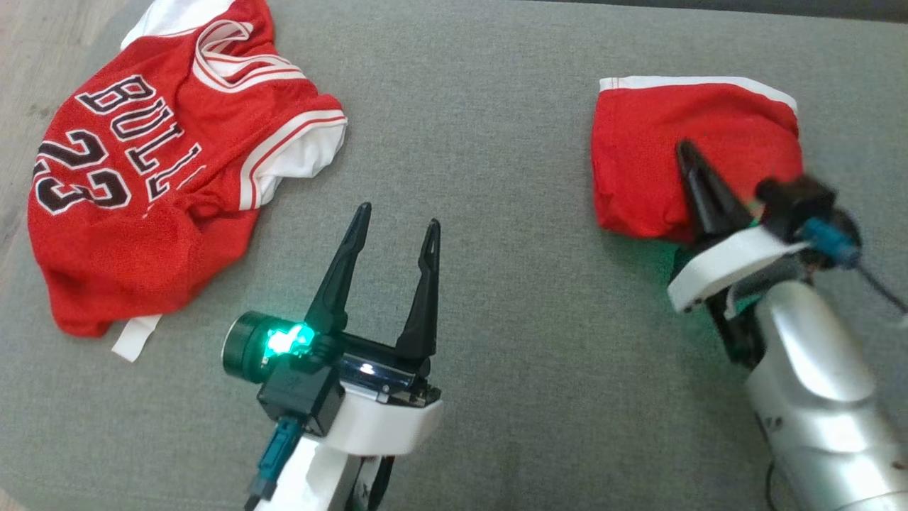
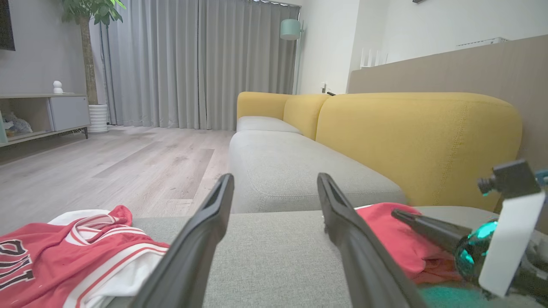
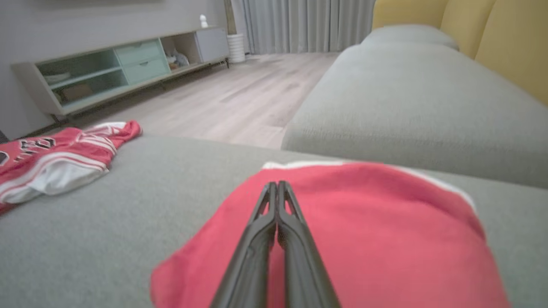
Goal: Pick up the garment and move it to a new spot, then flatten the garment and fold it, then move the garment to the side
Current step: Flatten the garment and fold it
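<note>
Red folded garment point(image 1: 709, 121) beneath closed R fingers point(image 1: 699, 184); L fingers point(image 1: 339, 280) wide, well clear.

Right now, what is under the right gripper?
The folded red garment, lying on the grey cushion. The shut right gripper hides the fabric directly beneath it.

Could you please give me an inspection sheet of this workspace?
Surface: grey cushion, bare between the garments.
Job's things: red jersey crumpled at left; folded red garment at right.
Clutter: nothing seen.
End effectors: left end effector open over bare cushion; right end effector shut, tips over the folded red garment, grip on fabric unclear.
Cables: teal-plugged cable at left wrist; dark cable at right wrist.
Surroundings: yellow backrest, wood floor, grey curtains, shelf unit.
</note>
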Robot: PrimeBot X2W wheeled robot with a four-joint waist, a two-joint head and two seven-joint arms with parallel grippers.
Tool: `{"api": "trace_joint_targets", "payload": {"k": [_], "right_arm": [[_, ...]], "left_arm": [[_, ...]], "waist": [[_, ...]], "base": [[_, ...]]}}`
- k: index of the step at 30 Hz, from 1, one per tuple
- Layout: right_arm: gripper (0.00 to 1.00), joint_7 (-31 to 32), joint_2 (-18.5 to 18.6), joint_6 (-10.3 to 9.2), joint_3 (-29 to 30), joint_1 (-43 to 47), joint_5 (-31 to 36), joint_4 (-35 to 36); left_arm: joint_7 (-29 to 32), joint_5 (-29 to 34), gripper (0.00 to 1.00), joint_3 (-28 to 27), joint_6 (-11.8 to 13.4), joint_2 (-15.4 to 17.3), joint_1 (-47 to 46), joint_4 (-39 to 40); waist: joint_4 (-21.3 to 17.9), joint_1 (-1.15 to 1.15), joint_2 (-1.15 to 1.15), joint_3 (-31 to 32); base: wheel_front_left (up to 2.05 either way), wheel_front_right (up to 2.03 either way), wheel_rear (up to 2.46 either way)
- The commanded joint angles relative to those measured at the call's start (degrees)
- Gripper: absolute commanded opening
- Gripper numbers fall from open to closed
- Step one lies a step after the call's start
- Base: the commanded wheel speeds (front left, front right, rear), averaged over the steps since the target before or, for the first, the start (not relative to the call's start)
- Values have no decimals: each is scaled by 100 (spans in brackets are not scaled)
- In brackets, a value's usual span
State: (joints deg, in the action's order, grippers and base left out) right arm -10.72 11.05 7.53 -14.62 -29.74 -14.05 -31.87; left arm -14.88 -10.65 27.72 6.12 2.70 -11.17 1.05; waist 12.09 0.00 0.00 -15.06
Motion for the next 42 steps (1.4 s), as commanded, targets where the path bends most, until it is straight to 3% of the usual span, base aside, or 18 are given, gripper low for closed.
{"api": "trace_joint_targets", "payload": {"k": [1,9,16,17,18,32,42], "right_arm": [[0,-173,-159,-4,-87,-99,191,-268],[0,-420,-653,-4,25,-304,416,-1667],[0,-426,-772,-4,-39,-252,413,-1358],[35,-426,-780,-4,-33,-213,428,-1211],[100,-427,-787,-4,-17,-160,447,-1043],[100,-428,-735,-4,491,1988,733,1805],[100,-428,-787,-4,951,3211,874,2241]], "left_arm": [[-12,-25,100,-134,37,18,-76,176],[-12,71,100,-190,-56,18,-103,92],[-12,93,100,-295,-50,18,-55,95],[-12,80,100,-340,-30,18,-27,97],[-12,52,100,-388,-10,18,8,97],[-12,308,100,-1304,187,18,960,-8],[-12,600,100,-1656,12,18,1658,-255]], "waist": [[0,0,0,-24],[-165,0,0,-20],[-357,0,0,57],[-404,0,0,87],[-445,0,0,121],[-763,0,0,1028],[-814,0,0,1639]], "base": [[0,0,0],[0,0,0],[0,0,0],[0,0,0],[0,0,0],[0,0,0],[0,0,0]]}}
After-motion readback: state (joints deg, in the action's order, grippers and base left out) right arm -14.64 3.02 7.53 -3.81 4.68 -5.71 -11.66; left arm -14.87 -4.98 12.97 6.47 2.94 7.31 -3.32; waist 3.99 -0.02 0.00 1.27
